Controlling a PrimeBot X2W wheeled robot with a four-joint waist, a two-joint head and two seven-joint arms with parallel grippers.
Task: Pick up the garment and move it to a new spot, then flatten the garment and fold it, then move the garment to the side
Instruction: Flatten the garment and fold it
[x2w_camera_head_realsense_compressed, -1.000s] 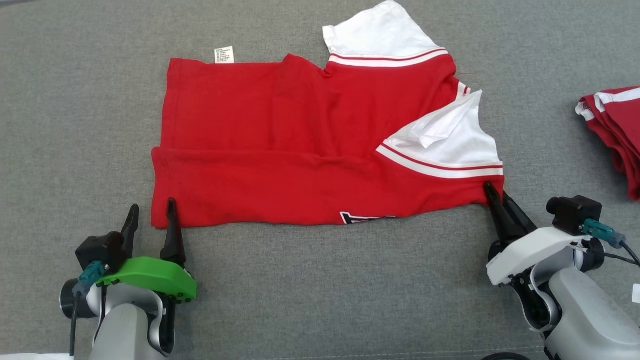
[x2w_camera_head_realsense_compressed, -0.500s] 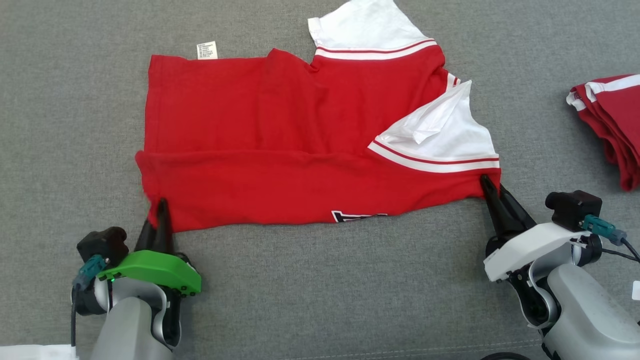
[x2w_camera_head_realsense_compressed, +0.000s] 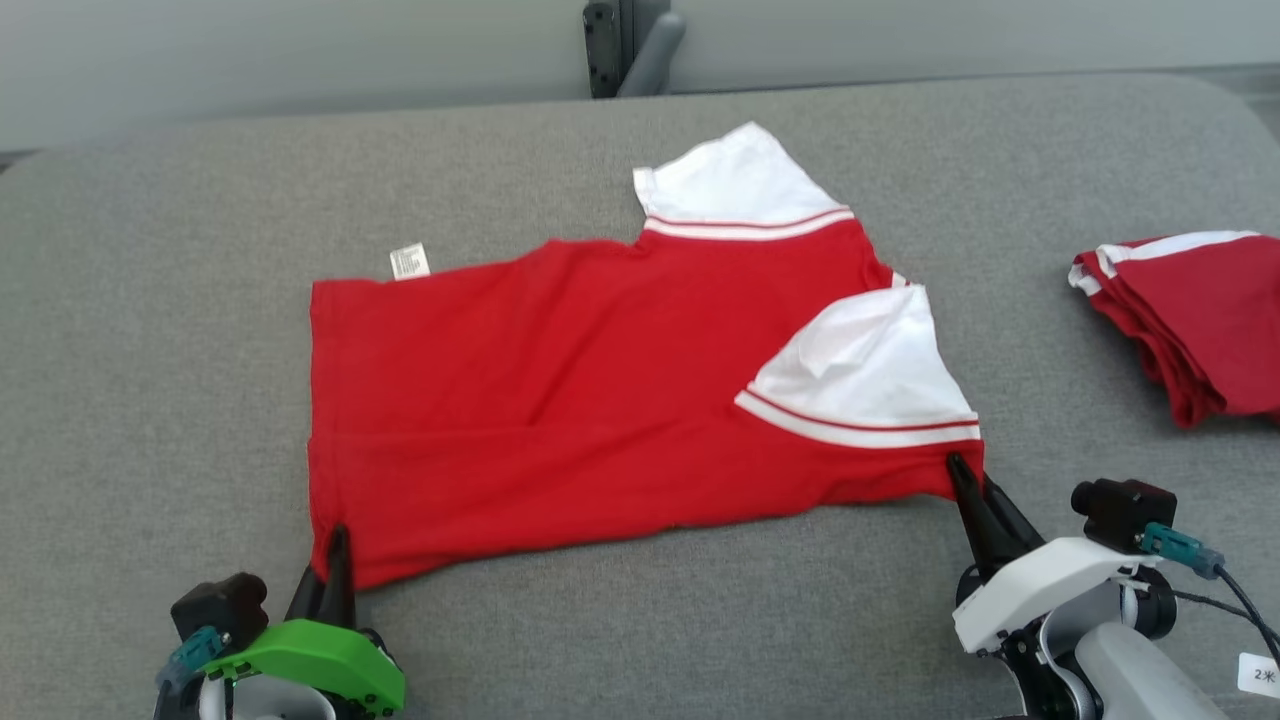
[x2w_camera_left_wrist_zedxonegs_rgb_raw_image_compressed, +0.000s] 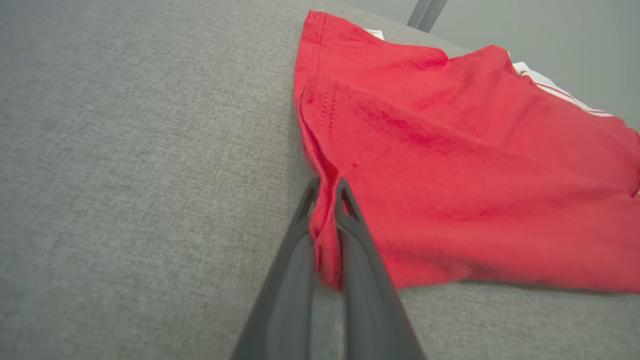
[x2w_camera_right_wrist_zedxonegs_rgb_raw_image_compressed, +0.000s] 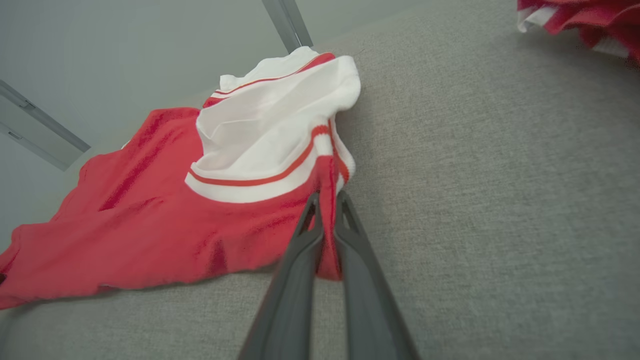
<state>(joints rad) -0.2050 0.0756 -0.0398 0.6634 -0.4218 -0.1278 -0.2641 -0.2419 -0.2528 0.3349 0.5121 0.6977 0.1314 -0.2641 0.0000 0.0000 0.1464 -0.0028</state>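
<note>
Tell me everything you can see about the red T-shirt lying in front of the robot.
The red, cotton-looking T-shirt has white sleeves edged with red-and-white stripes and a small white label at its far edge. It lies spread, slightly wrinkled, on the grey fabric surface. The left claw pinches its near hem corner; the right claw pinches the near sleeve-side corner.

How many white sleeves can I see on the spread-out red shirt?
2. The far sleeve sticks out at the far edge of the red shirt; the near sleeve lies on it just beyond the right pincer. No more seem hidden.
</note>
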